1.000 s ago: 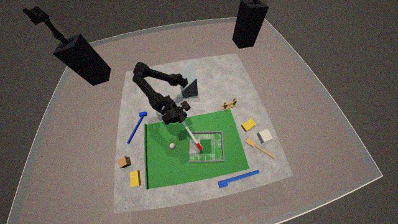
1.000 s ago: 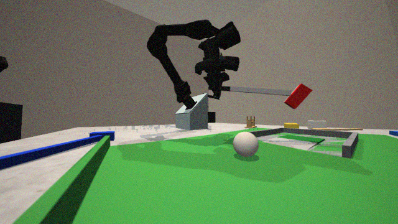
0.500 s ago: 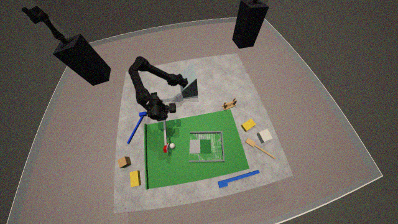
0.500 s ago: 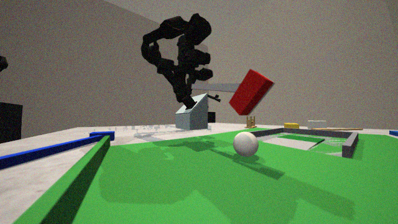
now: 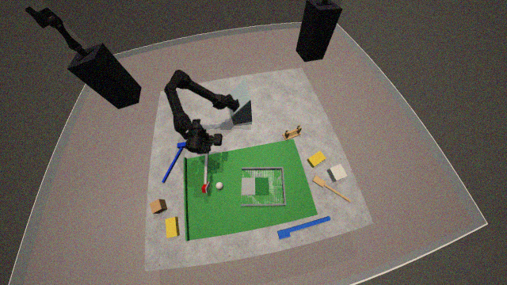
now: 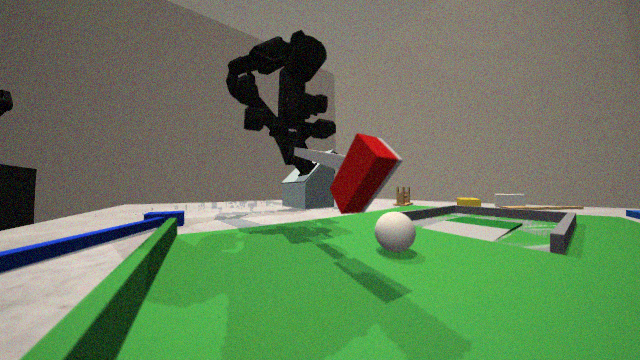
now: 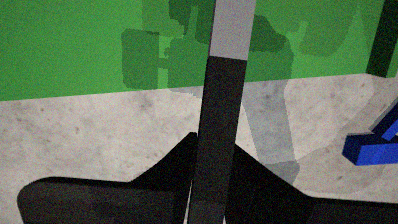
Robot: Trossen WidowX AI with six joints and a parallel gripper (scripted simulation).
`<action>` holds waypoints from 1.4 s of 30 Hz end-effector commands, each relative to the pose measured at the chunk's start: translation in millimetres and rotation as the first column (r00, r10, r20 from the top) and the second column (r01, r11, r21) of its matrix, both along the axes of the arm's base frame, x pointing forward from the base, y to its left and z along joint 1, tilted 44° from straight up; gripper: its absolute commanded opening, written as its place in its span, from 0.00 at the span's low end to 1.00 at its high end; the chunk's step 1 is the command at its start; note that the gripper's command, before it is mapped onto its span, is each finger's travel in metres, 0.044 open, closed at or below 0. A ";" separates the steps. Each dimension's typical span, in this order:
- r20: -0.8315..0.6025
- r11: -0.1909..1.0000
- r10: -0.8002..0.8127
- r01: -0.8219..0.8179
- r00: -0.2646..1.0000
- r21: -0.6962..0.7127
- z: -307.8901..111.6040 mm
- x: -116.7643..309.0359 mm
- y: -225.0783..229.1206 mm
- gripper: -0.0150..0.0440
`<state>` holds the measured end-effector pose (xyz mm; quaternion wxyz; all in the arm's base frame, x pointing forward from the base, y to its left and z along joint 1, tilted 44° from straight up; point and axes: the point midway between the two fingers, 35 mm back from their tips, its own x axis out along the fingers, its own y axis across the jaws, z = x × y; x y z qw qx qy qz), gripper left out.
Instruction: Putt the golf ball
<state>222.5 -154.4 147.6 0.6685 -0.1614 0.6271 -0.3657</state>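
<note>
My gripper [image 5: 206, 152] [image 7: 206, 140] is shut on the dark grip of the red putter [image 5: 204, 188] [image 6: 362, 175] [image 7: 233, 30]. The grey shaft reaches out over the green mat. The red head is tilted and raised above the mat. The white golf ball [image 5: 219, 185] [image 6: 395, 231] rests on the mat, just right of the head in the top view, a small gap apart. Farther right are the grey ramp [image 5: 248, 186] [image 6: 467, 230] and the raised green [image 5: 261, 186] [image 6: 485, 221], inside a grey wall [image 5: 283, 186] [image 6: 563, 235]. The wrist view does not show head or ball.
A blue club [image 5: 173, 162] [image 6: 75, 241] [image 7: 375, 154] lies left of the mat, beyond the green edge rail [image 5: 186, 198] [image 6: 135, 280]. A brown block [image 5: 158, 206] and yellow block [image 5: 171, 227] are nearby. A wooden rack [image 5: 291, 135], wooden paddle [image 5: 337, 192] and blue bar [image 5: 309, 225] lie around the other sides.
</note>
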 end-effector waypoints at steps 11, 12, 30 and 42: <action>-0.001 1.000 0.005 -0.005 1.000 -0.002 -18.1 -1.5 -17.4 0.25; -0.001 1.000 0.005 -0.005 1.000 -0.002 -19.2 -1.5 -18.6 0.25; -0.002 1.000 -0.004 0.004 1.000 -0.006 -29.7 -4.3 -30.1 0.25; -0.001 1.000 0.003 -0.003 1.000 -0.005 -15.4 -9.5 -47.3 0.25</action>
